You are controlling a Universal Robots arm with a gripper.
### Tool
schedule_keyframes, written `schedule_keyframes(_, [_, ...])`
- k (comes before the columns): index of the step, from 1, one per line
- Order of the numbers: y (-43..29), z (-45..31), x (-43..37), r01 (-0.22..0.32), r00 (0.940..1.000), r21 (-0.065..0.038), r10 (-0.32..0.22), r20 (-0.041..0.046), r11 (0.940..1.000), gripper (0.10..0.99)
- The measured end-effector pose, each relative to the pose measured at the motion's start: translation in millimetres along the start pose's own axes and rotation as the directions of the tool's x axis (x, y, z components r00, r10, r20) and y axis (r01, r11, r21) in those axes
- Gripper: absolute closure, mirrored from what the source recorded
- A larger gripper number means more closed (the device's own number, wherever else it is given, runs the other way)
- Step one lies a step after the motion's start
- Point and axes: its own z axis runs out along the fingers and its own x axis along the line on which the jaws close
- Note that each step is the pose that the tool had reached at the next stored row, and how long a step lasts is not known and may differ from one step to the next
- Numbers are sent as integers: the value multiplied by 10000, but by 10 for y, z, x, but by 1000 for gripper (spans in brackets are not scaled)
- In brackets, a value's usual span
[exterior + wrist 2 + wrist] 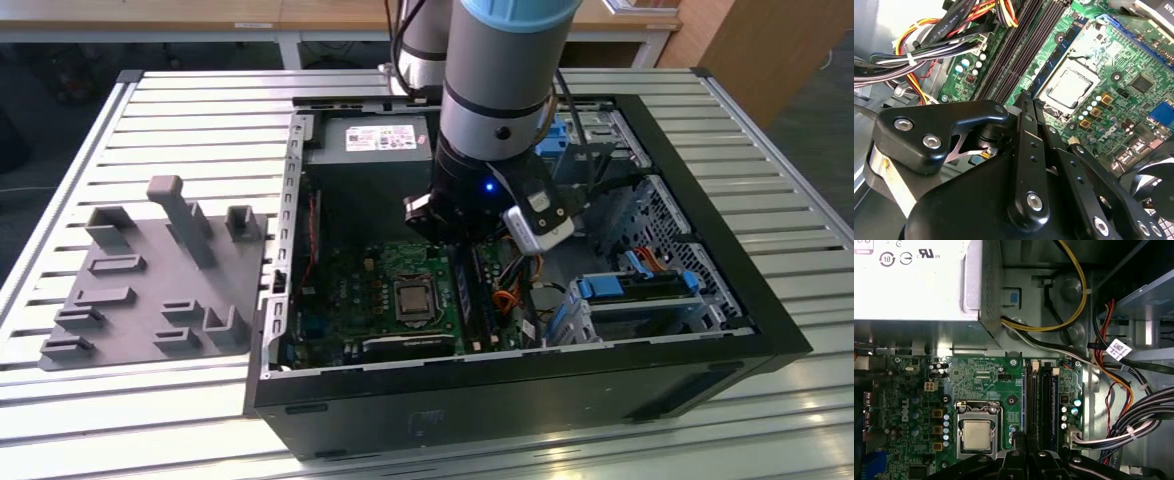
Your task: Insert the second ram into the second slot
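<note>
My gripper (pixel 461 238) hangs low inside the open computer case, over the memory slots (pixel 469 295) beside the processor socket (pixel 411 298). In both wrist views its fingers (pixel 1026 125) are pressed close together. Between them runs a thin blue board, the second ram (pixel 1056 57), which reaches out past both sides of the gripper (pixel 1021 439). The ram (pixel 1024 400) is held on edge above the slots, not yet seated in one. Another blue edge (pixel 1054 405) lines the slot farthest from the socket.
Bundled cables (pixel 1134 410) crowd the side of the slots away from the socket. The silver power supply (pixel 914 280) sits past one end of the slots. A drive cage with blue latches (pixel 641 290) is at the exterior view's right. A grey fixture (pixel 160 270) lies outside the case.
</note>
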Motion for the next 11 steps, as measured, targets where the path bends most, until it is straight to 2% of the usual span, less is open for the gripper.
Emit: schedule_keyframes(11, [0, 22, -8, 0, 10000, -2, 0, 1, 10000, 961])
